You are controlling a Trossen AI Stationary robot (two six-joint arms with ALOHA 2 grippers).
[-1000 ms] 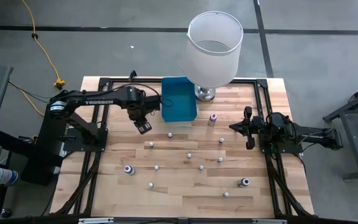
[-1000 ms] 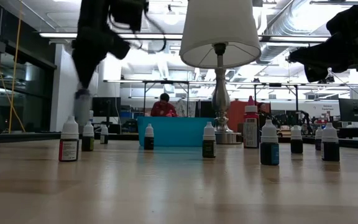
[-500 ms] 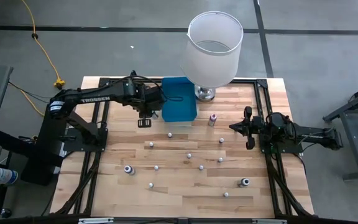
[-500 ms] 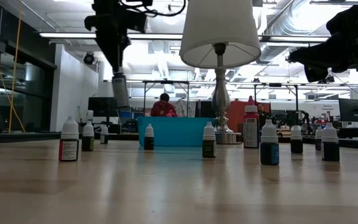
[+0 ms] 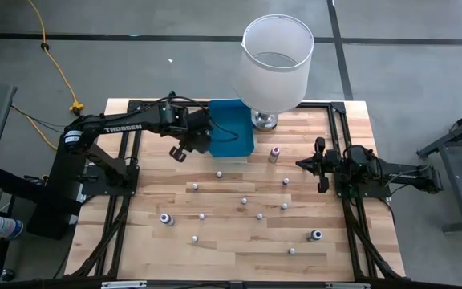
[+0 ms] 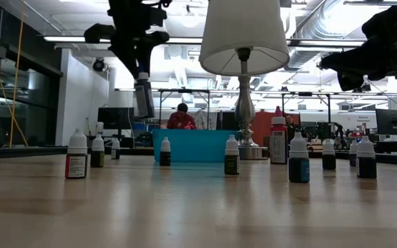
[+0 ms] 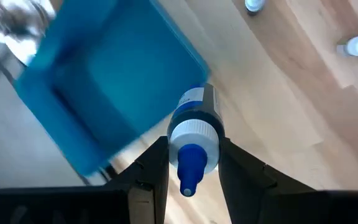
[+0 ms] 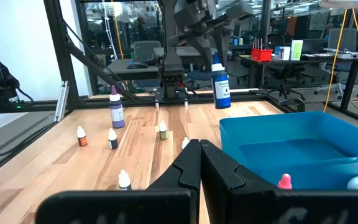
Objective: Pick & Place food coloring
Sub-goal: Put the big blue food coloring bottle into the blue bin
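My left gripper (image 5: 181,150) hangs just left of the blue tray (image 5: 231,128), shut on a blue food coloring bottle (image 7: 193,127) with a white collar and blue tip. The low view shows the bottle (image 6: 142,96) well above the table, and it also shows in the right wrist view (image 8: 220,84). Several tiny white-capped bottles (image 5: 244,201) stand on their bases across the table's middle and near part. My right gripper (image 8: 199,149) is shut and touches nothing; it waits at the table's right side (image 5: 301,164). My left gripper pinches the bottle between its two fingers at the white collar (image 7: 194,134) below the blue tip. The fingers (image 7: 157,165) come from above, pointing down. The bottle is lifted clear and hangs roughly upright, body down, below the fingers.
A tall lamp with a white shade (image 5: 273,64) stands on a metal base at the tray's right far corner. A red-pink bottle (image 5: 274,152) stands in front of the lamp base. Black frame rails (image 5: 127,160) run along both table sides. A person sits in the room behind.
My left gripper has carried the bottle a little higher and toward the blue tray at the far side, turning as it went. It has stayed shut on the bottle. The right arm has kept still.
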